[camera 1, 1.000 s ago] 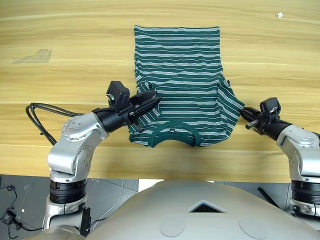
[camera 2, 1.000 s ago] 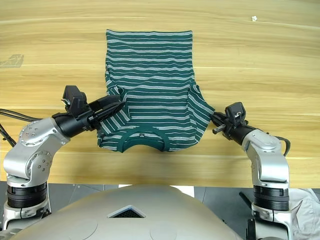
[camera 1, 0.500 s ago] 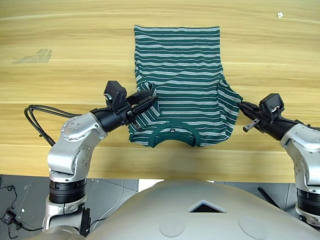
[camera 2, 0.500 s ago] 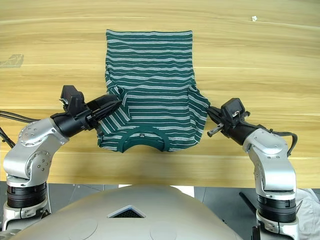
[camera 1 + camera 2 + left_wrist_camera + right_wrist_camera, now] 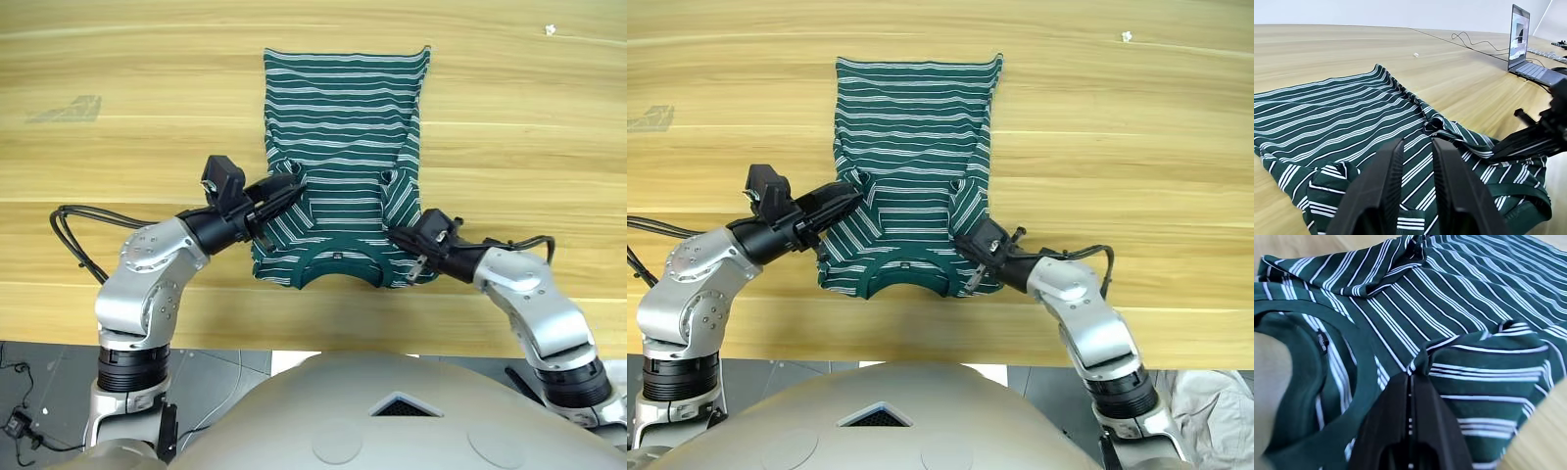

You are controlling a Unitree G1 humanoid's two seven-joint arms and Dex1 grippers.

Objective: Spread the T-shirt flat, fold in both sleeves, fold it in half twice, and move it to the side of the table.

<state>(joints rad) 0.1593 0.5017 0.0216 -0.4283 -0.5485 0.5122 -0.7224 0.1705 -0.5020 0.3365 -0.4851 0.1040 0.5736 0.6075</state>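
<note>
The green striped T-shirt (image 5: 343,117) lay on the worktop (image 5: 147,59), in the middle, with its collar (image 5: 338,262) close to us. Our right tool (image 5: 397,237) was shut tight on the edge of the right sleeve (image 5: 1488,367), and that sleeve was pulled in over the chest. Our left tool (image 5: 294,191) hung over the left sleeve (image 5: 284,223), which lay folded in. Its two fingers (image 5: 1386,186) were a little apart with nothing between them.

We thought the shirt would be soft, light and floppy. It could bend anywhere, bunch up, or slide on the smooth worktop if we tugged. So we thought it best to pinch only a thin edge, at a sleeve hem or a corner, and to lift low and slow so the folds would not fall open.
</note>
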